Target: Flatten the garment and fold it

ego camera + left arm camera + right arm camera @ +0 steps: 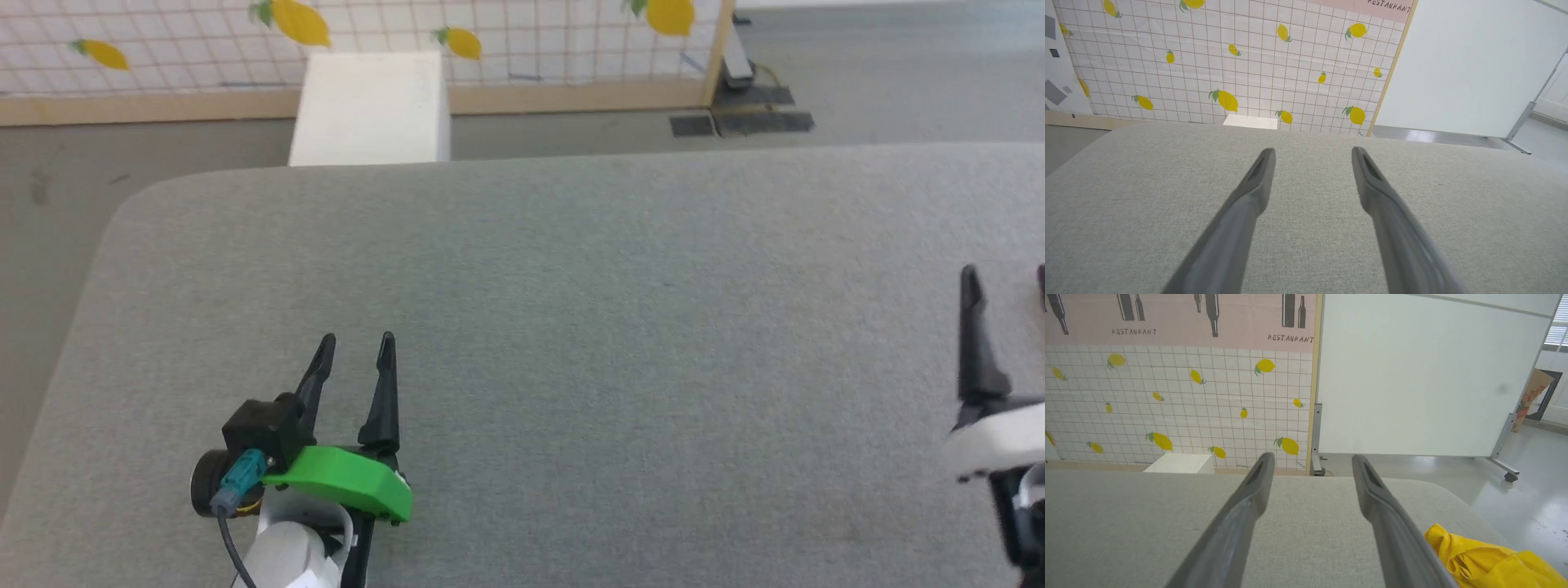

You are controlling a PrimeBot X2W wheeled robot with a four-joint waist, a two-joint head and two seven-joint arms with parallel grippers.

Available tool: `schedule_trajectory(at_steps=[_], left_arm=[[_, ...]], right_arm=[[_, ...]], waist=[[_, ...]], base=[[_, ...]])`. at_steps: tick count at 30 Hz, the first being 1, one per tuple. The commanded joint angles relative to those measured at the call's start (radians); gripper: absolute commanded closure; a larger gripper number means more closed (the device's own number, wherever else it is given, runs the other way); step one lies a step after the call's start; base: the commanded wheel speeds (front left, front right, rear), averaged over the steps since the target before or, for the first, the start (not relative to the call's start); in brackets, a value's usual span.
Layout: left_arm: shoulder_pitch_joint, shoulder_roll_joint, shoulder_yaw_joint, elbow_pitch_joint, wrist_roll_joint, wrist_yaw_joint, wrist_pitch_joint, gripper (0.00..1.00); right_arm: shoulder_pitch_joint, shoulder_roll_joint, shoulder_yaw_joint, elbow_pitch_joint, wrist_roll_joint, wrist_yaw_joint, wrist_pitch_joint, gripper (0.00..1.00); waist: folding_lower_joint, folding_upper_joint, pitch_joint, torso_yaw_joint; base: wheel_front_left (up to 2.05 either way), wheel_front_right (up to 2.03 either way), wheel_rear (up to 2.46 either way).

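The garment (1486, 561) is a crumpled heap of bright yellow cloth at the lower right of the right wrist view, lying on the grey padded table (1126, 522) just right of my right gripper's fingers. My right gripper (1310, 459) is open with nothing between its fingers; in the head view it (1006, 282) sits at the right edge, partly cut off. My left gripper (356, 343) stands open over the table's near left, with only bare grey fabric between its fingers (1312, 153).
The grey table (571, 269) has a rounded far-left corner, with floor beyond it. A white box (371, 106) stands behind the far edge against a lemon-print tiled wall panel (1229, 61). A white wheeled partition (1425, 375) stands at the back right.
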Motion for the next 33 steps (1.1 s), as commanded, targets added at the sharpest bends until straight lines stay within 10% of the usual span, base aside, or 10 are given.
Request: schedule_trajectory(at_steps=[1, 33], left_arm=[[0.013, -0.004, -0.003, 0.004, 0.003, 0.003, -0.007, 0.00], [0.060, -0.013, -0.028, 0.027, -0.012, 0.019, -0.008, 0.00]], right_arm=[[0.031, 0.023, 0.007, -0.026, 0.003, -0.002, -0.010, 0.00], [0.223, 0.130, 0.112, -0.018, 0.011, -0.002, -0.068, 0.00]], waist=[[0.0001, 0.0000, -0.055, 0.055], [0.0001, 0.0000, -0.089, 0.100]], base=[[0.00, 0.00, 0.00], [0.00, 0.00, 0.00]])
